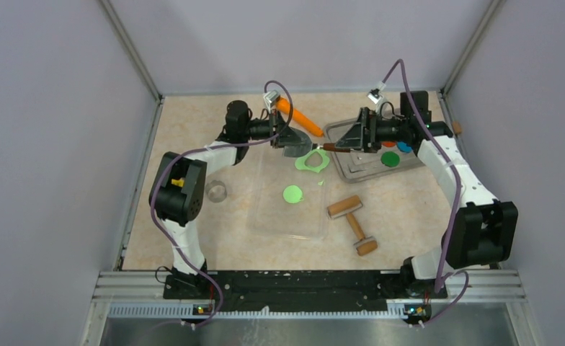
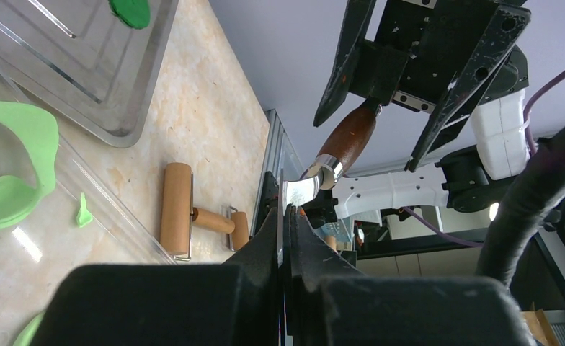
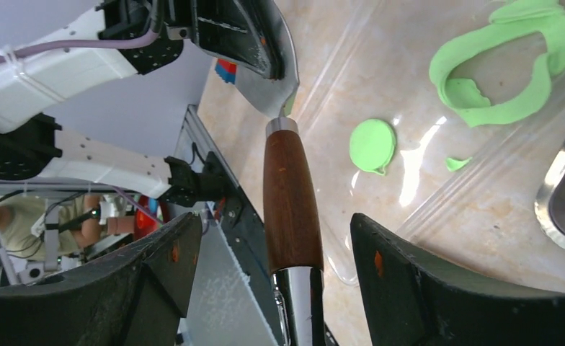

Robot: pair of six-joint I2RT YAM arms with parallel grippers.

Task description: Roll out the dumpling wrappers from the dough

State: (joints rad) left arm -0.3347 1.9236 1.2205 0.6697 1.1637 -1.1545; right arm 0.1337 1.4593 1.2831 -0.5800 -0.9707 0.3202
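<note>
Left arm (image 1: 215, 150) folded inward, left end effector (image 2: 285, 213) pinching scraper (image 2: 348, 137)

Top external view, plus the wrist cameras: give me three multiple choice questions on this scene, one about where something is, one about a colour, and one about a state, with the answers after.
1. The round lime-green wrapper lies: A) on the clear plastic sheet; B) in the metal tray; C) on the wooden roller.
2. The handle of the scraper is: A) blue; B) brown wood; C) white.
3. The right end effector is: A) shut on the wrapper; B) shut on the wooden roller; C) open, with its fingers on either side of the handle.
Answers: 1 A, it sits mid-sheet, apart from tray and roller; 2 B, the right wrist view shows reddish-brown wood; 3 C, gaps show between both fingers and the handle.
</note>
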